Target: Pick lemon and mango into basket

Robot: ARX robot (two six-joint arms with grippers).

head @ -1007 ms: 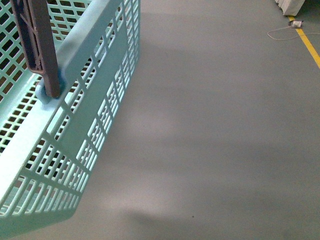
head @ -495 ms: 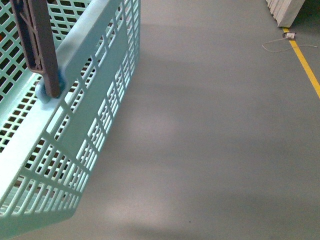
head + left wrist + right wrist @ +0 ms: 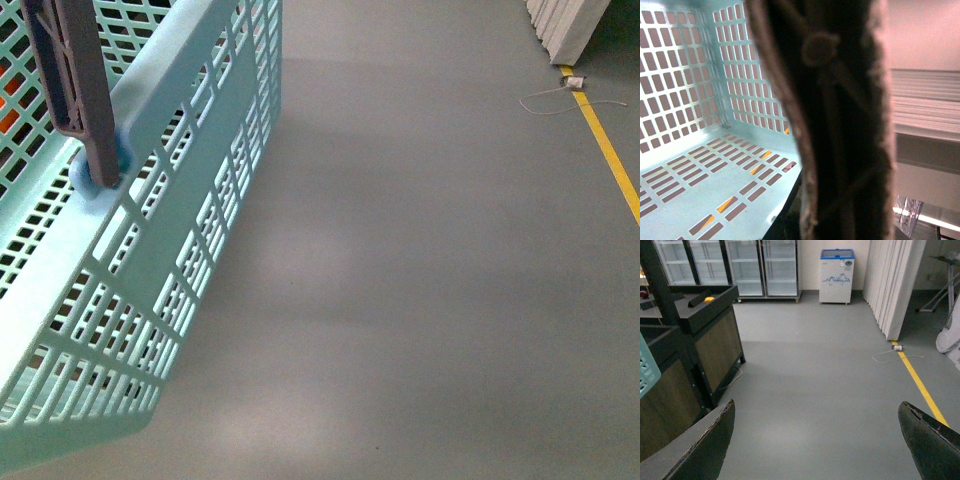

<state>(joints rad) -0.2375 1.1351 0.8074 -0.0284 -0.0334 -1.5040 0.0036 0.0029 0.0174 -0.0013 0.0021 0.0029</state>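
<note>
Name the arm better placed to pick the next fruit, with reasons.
Right. Its hand is open and empty. The left wrist view is filled by the brown handle of the basket, so that arm seems occupied carrying it.

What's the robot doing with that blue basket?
The basket is at the robot's left, its brown handle standing up. The left wrist camera looks past that handle inside; the bottom part showing has no fruit. The right gripper is open and empty above the grey floor. A small yellow thing lies on a dark stand, too far to name.
</note>
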